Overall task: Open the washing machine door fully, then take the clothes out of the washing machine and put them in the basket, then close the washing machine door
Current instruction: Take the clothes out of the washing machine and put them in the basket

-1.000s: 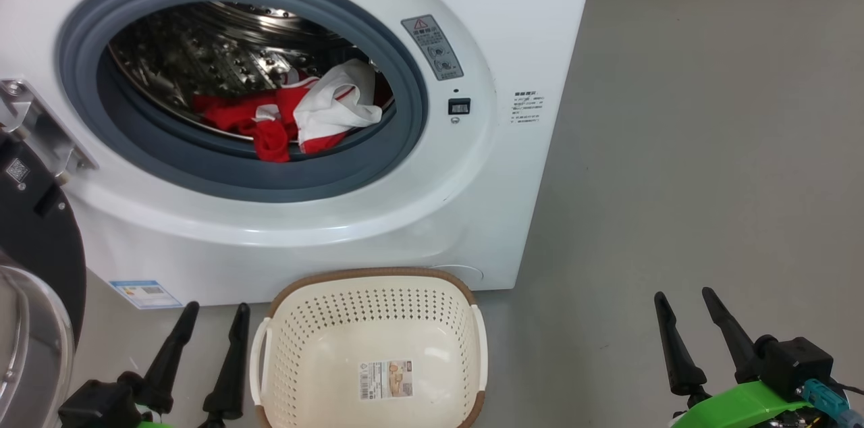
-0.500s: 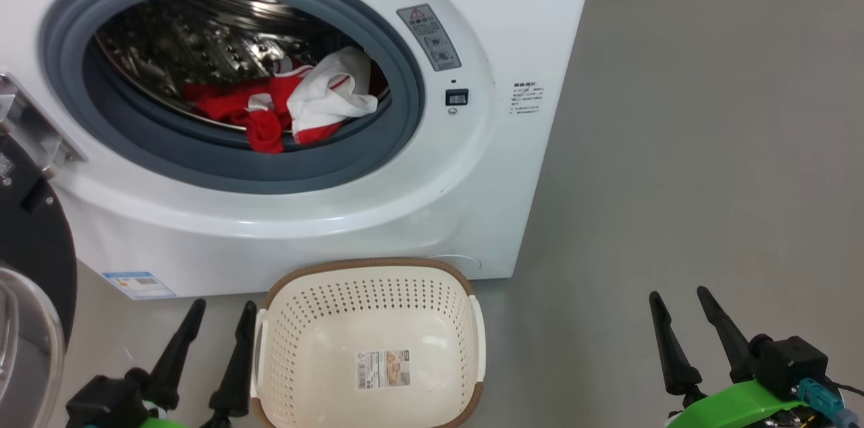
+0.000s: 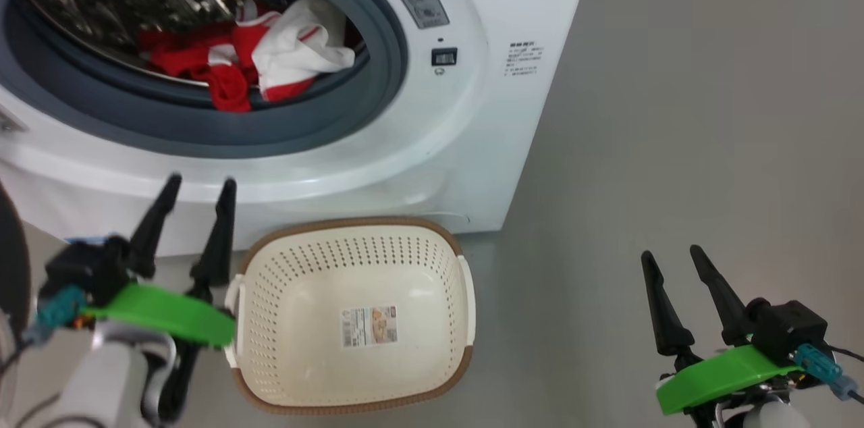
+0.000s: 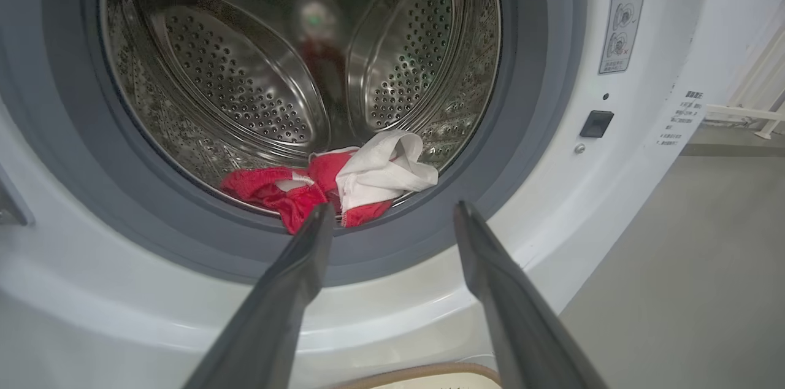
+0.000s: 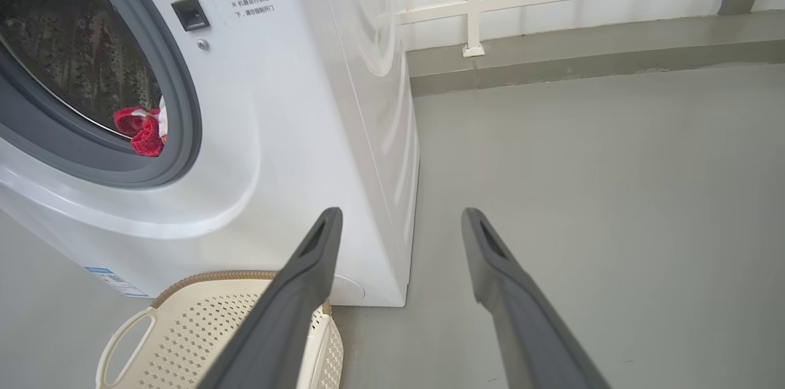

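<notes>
Pointing up and forward, the left gripper point(image 3: 202, 179) has its two dark fingers spread wide with nothing between them. In the head view their tips show against the white front of the washer point(image 3: 472, 144), just under the grey gasket point(image 3: 202, 138). Its pale forearm point(image 3: 101, 381) rises from the lower left corner, and the green bracket point(image 3: 162, 313) at the wrist sits just beside the left handle of the basket point(image 3: 351, 222). The left wrist view looks along those fingers into the drum point(image 4: 245, 82). There the clothes point(image 4: 343, 183), a red and white heap, lie at the front lip, apart from the fingertips. The right gripper point(image 3: 671, 252) hangs low at the right, well apart from the washer. Its fingers are equally wide and hold nothing, aimed over grey floor point(image 3: 675, 111). The basket stands on the floor just before the washer, its bottom label point(image 3: 369, 326) showing. A dark slice of the door point(image 3: 8, 266) shows at the far left, swung open.
</notes>
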Controlling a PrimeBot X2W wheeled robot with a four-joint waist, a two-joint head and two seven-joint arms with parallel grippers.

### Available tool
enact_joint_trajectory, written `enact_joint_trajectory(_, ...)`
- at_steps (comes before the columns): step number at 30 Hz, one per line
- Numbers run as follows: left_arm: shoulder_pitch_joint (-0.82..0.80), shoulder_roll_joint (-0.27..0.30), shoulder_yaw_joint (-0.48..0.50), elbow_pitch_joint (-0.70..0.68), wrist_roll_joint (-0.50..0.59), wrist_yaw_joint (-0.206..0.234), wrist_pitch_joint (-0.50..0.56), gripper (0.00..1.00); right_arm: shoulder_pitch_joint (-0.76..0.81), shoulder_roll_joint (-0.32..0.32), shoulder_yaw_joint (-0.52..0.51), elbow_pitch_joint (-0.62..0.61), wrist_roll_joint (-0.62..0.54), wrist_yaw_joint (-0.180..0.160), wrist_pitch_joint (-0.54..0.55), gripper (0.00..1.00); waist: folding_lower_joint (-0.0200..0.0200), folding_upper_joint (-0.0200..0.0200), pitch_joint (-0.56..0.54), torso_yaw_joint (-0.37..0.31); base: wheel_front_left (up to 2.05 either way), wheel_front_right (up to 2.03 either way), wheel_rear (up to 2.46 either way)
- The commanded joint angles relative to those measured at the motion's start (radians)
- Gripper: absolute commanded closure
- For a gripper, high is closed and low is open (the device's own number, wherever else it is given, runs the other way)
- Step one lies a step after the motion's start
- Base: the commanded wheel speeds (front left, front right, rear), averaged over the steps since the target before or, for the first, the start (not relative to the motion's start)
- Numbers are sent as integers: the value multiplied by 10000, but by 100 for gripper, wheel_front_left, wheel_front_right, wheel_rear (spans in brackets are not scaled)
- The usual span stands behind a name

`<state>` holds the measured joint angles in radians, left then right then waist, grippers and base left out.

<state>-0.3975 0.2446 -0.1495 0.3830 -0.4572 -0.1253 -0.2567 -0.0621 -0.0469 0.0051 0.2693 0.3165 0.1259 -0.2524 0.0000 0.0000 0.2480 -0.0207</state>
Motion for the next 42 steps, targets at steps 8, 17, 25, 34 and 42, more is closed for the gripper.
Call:
enact_joint_trajectory(8,-2737,846,-645,1581,-570,-54,-51,0,-753,-36,453,-404,481,48,-94,0,0,0,1493,-496,0,0,0)
enact_joint_trajectory(17,-4841,1153,-1650,3536,-1032,-54,-51,0,-1197,-35,572,-507,633,48,-94,0,0,0,2288,-717,0,0,0)
enact_joint_trajectory(25,-6360,1524,-2521,4909,-1620,-54,-51,0,-1558,-34,761,-570,798,48,-94,0,0,0,2869,-1012,0,0,0)
enact_joint_trajectory(34,-7427,1723,-3135,5617,-1994,-54,-51,0,-1750,-34,885,-661,955,48,-94,0,0,0,3392,-1238,0,0,0)
enact_joint_trajectory(42,-7977,1940,-3320,6282,-2276,-54,-51,0,-1774,-34,1061,-696,1060,48,-94,0,0,0,3579,-1467,0,0,0)
